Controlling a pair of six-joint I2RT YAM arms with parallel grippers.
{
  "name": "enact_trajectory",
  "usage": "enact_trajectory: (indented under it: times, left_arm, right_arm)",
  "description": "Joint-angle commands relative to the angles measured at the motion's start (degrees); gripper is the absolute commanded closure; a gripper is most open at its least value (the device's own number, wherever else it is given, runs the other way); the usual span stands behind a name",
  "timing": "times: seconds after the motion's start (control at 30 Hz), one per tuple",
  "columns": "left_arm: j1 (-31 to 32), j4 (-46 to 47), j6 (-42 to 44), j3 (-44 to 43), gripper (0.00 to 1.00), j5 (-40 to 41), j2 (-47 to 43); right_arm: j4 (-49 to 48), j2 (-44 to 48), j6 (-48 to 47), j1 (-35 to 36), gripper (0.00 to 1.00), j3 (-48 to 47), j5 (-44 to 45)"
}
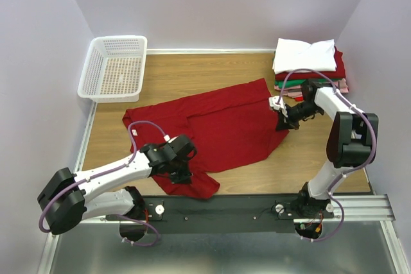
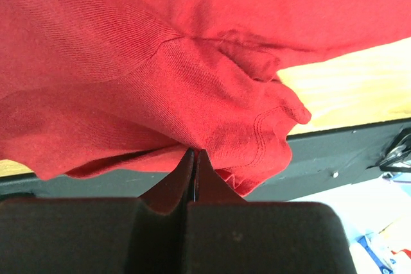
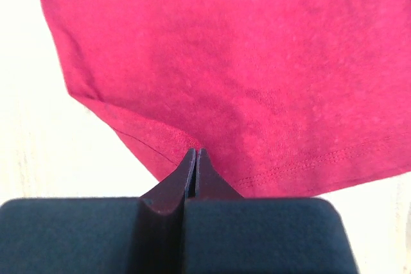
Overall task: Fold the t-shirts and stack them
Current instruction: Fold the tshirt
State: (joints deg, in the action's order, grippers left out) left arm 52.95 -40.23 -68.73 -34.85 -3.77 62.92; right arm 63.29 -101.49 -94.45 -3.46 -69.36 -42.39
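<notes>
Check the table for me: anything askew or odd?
The dark red t-shirt lies diagonally, bunched near the left end effector, one corner overhanging the black rail. The folded stack and white basket look tidy.

A large dark red t-shirt [image 1: 218,126] lies spread across the middle of the wooden worktop [image 1: 192,72], mostly flat, with rumpled folds at its near left edge, where a sleeve or corner bunches up close to the front edge of the worktop. Its far right corner reaches toward a stack of folded t-shirts [image 1: 308,62] at the back right. The stack is topped by a white one, with dark red, green and pink layers showing beneath.
</notes>
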Motion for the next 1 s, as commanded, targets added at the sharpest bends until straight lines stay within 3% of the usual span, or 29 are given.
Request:
enact_trajectory:
  times: [0.0, 0.97]
  left_arm:
    - [-0.21, -1.61, 0.88, 1.36, 1.0, -3.61, -1.74]
    - [-0.21, -2.31, 3.95, 1.54, 0.87, -8.01, 0.28]
  right_arm:
    - [0.17, 3.93, 0.94, 0.12, 1.0, 1.77, -3.57]
    - [-0.01, 9.38, 1.47, 0.12, 1.0, 6.87, -6.56]
